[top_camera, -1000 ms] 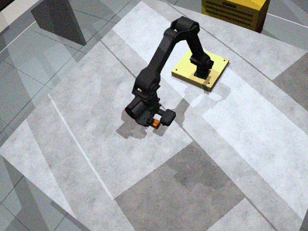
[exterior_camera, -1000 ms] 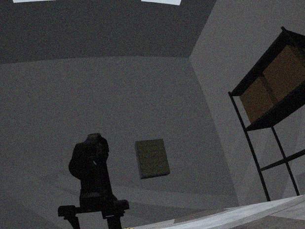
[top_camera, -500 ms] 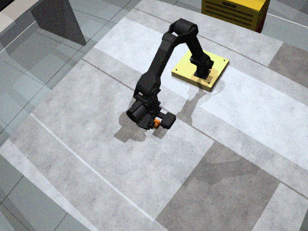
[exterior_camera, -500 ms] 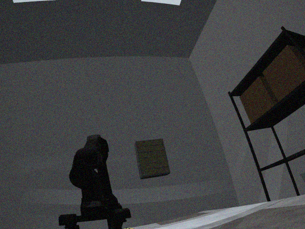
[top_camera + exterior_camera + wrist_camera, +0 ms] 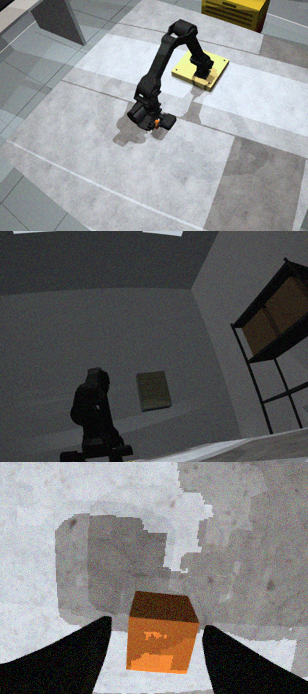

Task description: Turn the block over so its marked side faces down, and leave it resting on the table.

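The small orange block [image 5: 156, 123] [image 5: 162, 644] is between the gripper's fingers over the pale table [image 5: 104, 159] [image 5: 30, 562]. In the wrist view one face is bright orange and the face above it in the picture is dark brown; I cannot tell which side is marked. My gripper [image 5: 157, 122] [image 5: 157, 623] is open, partly closed around the block. A gap shows on each side, wider at the left finger and narrow at the right. The top view shows the block mostly hidden by the fingers. In the exterior view the fingertips and block are out of frame.
The arm's yellow base plate [image 5: 184, 65] lies behind the gripper. A yellow cabinet [image 5: 234, 15] stands beyond the table's back edge, and a grey panel [image 5: 57, 22] at the back left. The exterior view shows a black shelf rack [image 5: 254, 380] at the right.
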Robot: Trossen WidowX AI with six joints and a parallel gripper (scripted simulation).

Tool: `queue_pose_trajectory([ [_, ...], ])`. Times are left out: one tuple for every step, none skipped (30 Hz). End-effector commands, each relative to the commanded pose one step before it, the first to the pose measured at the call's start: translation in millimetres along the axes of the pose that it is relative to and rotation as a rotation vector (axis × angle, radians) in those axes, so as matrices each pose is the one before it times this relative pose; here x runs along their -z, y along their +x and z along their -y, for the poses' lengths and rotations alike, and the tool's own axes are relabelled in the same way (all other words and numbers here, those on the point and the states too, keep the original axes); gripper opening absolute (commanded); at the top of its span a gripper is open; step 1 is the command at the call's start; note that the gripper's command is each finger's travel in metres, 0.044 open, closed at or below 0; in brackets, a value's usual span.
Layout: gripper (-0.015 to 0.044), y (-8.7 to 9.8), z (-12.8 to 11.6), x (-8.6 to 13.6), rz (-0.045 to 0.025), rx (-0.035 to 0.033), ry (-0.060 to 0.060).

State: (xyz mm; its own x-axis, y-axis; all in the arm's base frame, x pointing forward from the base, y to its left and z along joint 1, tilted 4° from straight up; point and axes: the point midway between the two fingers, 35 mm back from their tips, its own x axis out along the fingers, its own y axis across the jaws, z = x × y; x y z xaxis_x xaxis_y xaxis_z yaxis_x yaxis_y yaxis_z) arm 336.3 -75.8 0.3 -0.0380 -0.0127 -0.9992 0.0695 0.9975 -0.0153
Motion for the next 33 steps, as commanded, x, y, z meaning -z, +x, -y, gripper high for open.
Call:
queue_pose_trajectory([
  [0.0151,0.43,1.08,-0.08,0.00075,0.00586,0.0031],
  [0.0125,0.00,0.00,0.00,0.00000,0.00000,0.0000],
  [0.0118,0.00,0.00,0.00,0.00000,0.00000,0.0000],
  [0.0112,0.00,0.00,0.00,0.00000,0.00000,0.0000],
  [0.0105,0.00,0.00,0.00,0.00000,0.00000,0.0000],
  [0.0098,0.00,0.00,0.00,0.00000,0.00000,0.0000],
  [0.0092,0.00,0.00,0.00,0.00000,0.00000,0.0000],
  [0.0085,0.00,0.00,0.00,0.00000,0.00000,0.0000],
  [0.0078,0.00,0.00,0.00,0.00000,0.00000,0.0000],
  [0.0072,0.00,0.00,0.00,0.00000,0.00000,0.0000],
  [0.0065,0.00,0.00,0.00,0.00000,0.00000,0.0000],
  [0.0058,0.00,0.00,0.00,0.00000,0.00000,0.0000],
  [0.0052,0.00,0.00,0.00,0.00000,0.00000,0.0000],
  [0.0045,0.00,0.00,0.00,0.00000,0.00000,0.0000],
  [0.0038,0.00,0.00,0.00,0.00000,0.00000,0.0000],
  [0.0032,0.00,0.00,0.00,0.00000,0.00000,0.0000],
  [0.0025,0.00,0.00,0.00,0.00000,0.00000,0.0000],
  [0.0000,-1.23,0.01,-0.07,0.00001,0.00000,0.0000],
  [0.0000,-3.68,0.02,-0.17,0.00003,0.00000,0.0000],
  [0.0000,-6.17,0.02,-0.17,0.00004,-0.00001,0.0000],
  [0.0000,-7.78,0.00,-0.03,0.00003,-0.00001,0.0000],
  [0.0000,-6.23,-0.02,0.12,0.00001,-0.00001,0.0000],
  [0.0000,-3.75,-0.02,0.13,0.00000,-0.00001,0.0000],
  [0.0000,-1.25,-0.01,0.06,0.00000,0.00000,0.0000],
  [0.0000,0.00,0.00,0.00,0.00000,0.00000,0.0000],
  [0.0000,0.00,0.00,0.00,0.00000,0.00000,0.0000],
  [0.0000,0.00,0.00,0.00,0.00000,0.00000,0.0000],
  [0.0000,0.14,0.01,-0.05,0.00258,-0.00011,0.0001],
  [0.0000,0.42,0.03,-0.15,0.00773,-0.00031,0.0003],
  [0.0000,0.68,0.05,-0.23,0.01289,-0.00050,0.0005],
  [0.0000,0.80,0.06,-0.25,0.01576,-0.00058,0.0006],
  [0.0000,0.76,0.05,-0.21,0.01576,-0.00055,0.0006],
  [0.0000,0.73,0.05,-0.18,0.01576,-0.00051,0.0005],
])
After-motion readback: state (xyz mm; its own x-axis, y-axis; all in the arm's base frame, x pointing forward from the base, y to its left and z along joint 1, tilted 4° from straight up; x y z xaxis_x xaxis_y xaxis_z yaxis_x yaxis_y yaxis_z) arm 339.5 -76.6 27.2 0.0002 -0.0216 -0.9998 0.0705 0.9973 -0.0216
